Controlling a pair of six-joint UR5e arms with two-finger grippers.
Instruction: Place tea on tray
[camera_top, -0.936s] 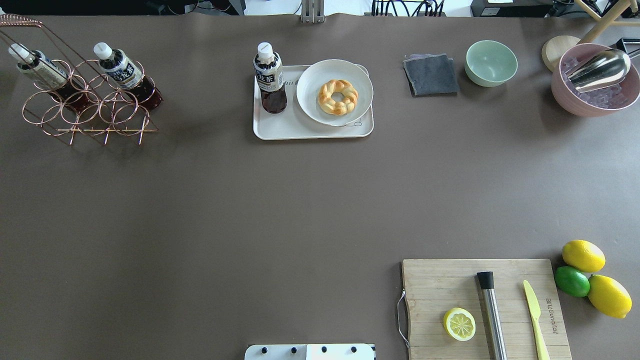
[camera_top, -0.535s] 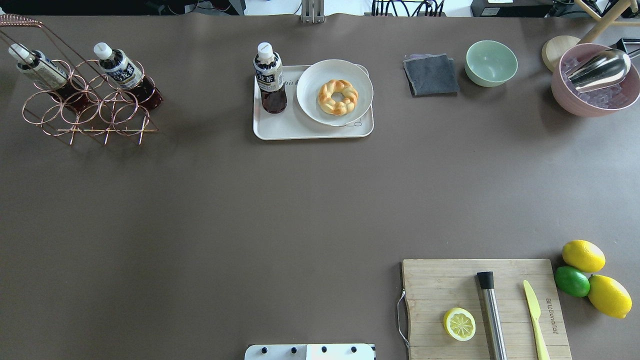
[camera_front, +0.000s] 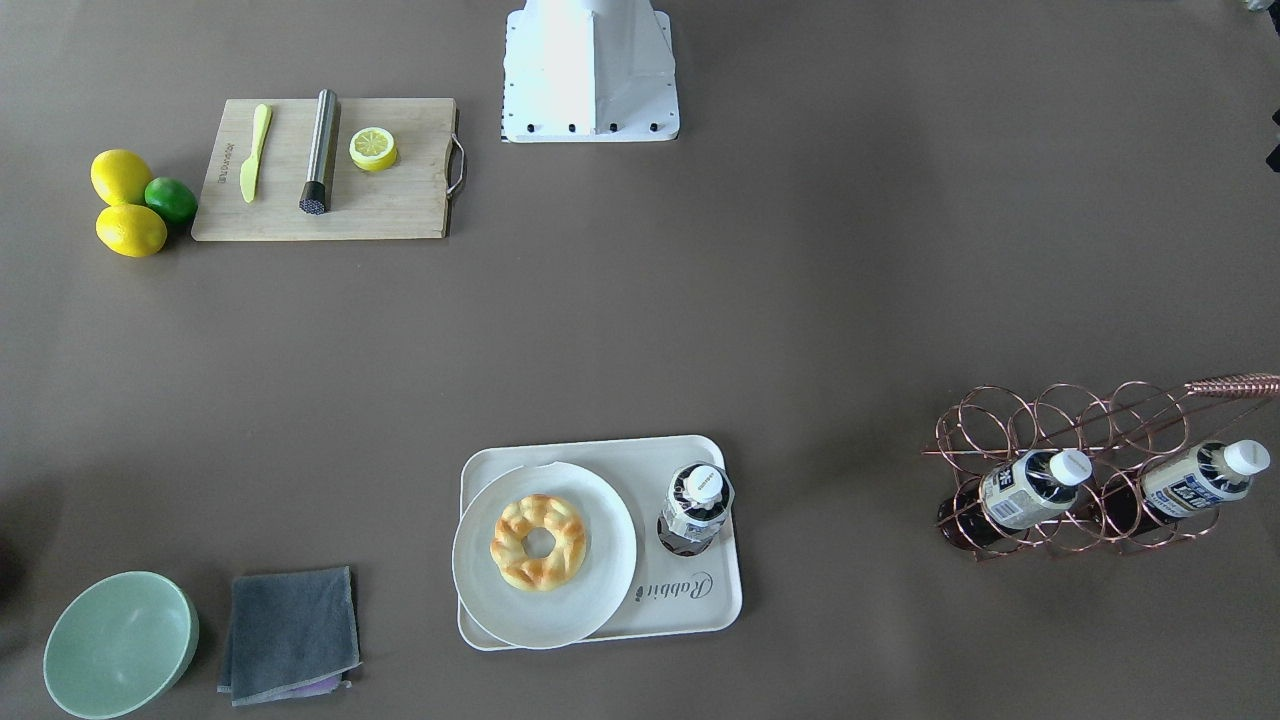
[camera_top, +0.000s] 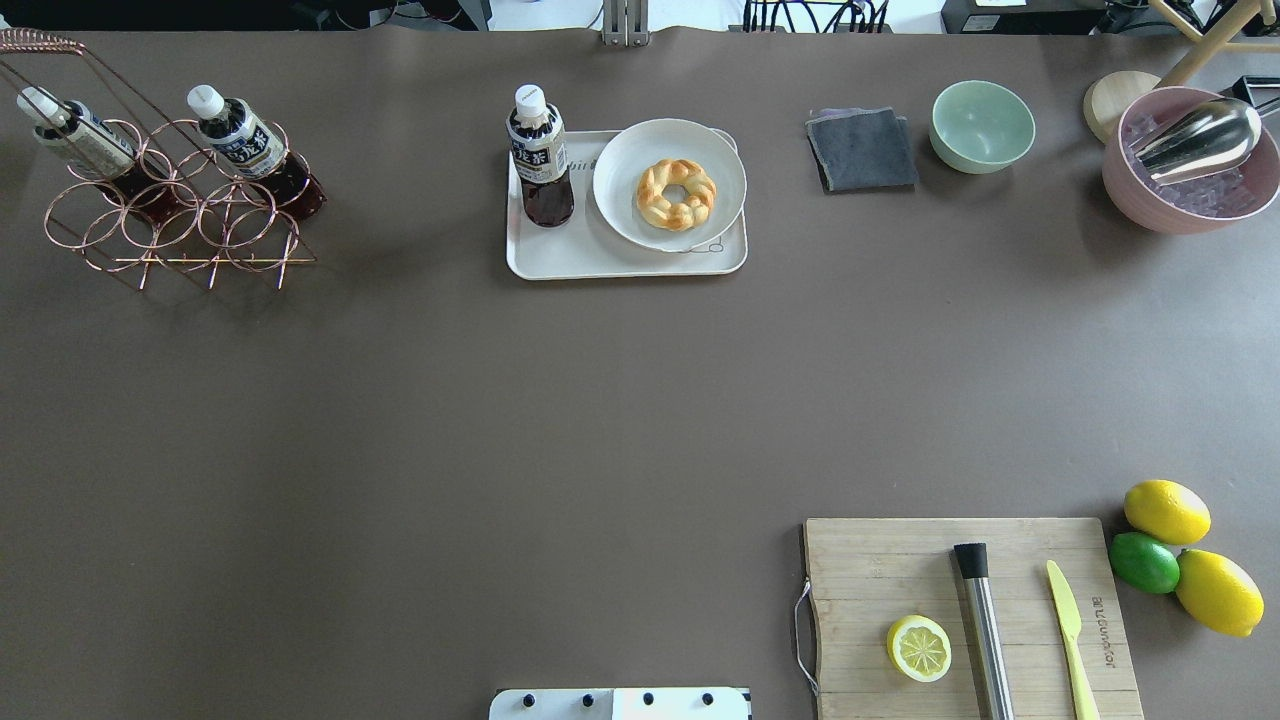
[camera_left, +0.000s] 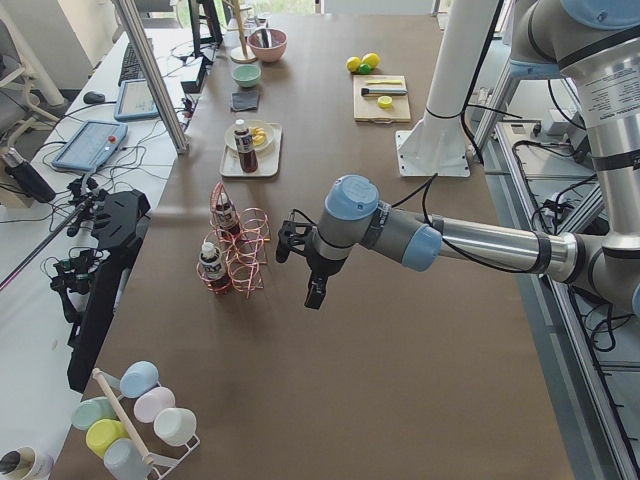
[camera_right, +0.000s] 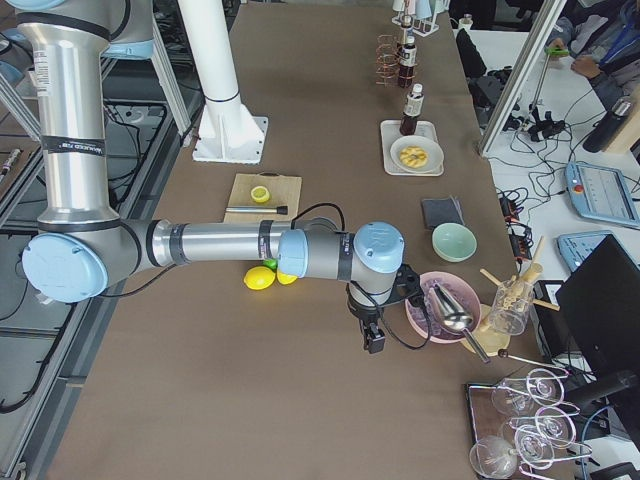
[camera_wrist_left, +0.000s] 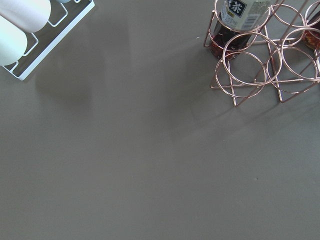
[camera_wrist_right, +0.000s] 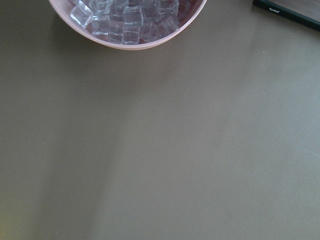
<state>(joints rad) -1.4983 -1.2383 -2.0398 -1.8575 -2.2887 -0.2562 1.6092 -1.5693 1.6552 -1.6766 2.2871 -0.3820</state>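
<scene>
Hanging above the brown worktop (camera_top: 500, 420), the left tool (camera_left: 313, 296) is seen near the copper wire rack (camera_left: 246, 256) and the right tool (camera_right: 374, 341) near the pink ice bowl (camera_right: 420, 325); both are open. Farther off, the small clear tea bottle (camera_top: 540, 150), dark-filled and white-capped, is stood upright on the cream-white rounded plastic tray (camera_top: 600, 262), just beside the round white plate (camera_top: 612, 165)
</scene>
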